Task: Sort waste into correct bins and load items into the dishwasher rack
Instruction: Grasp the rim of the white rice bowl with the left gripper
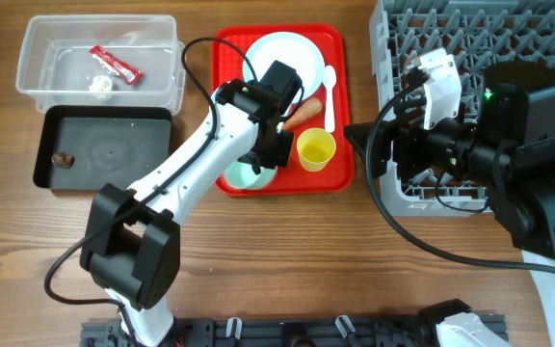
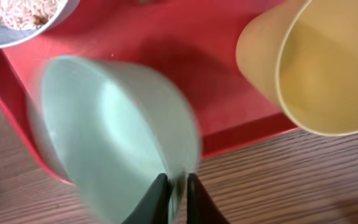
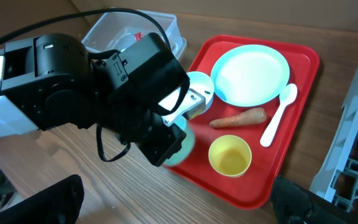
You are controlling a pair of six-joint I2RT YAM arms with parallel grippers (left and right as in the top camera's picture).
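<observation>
My left gripper [image 1: 261, 159] [image 2: 176, 186] is shut on the rim of the pale-green bowl [image 2: 117, 124] [image 1: 242, 175] at the near left corner of the red serving tray [image 1: 335, 178]. The bowl looks blurred and tilted. A light-blue and white bowl holding rice grains [image 2: 17, 15] sits behind it, mostly under the arm in the overhead view. The yellow cup [image 1: 316, 148], orange carrot [image 1: 303, 113], white spoon [image 1: 330, 96] and pale-blue plate [image 1: 282, 56] are on the tray. My right gripper [image 1: 359, 135] [image 3: 176, 202] is open and empty beside the grey rack [image 1: 470, 39].
The clear tub [image 1: 56, 39] at the back left holds the red wrapper [image 1: 114, 64] and the white scrap [image 1: 99, 85]. The black tray [image 1: 114, 149] in front of it holds the brown lump [image 1: 63, 157]. The left arm's cable loops over the table.
</observation>
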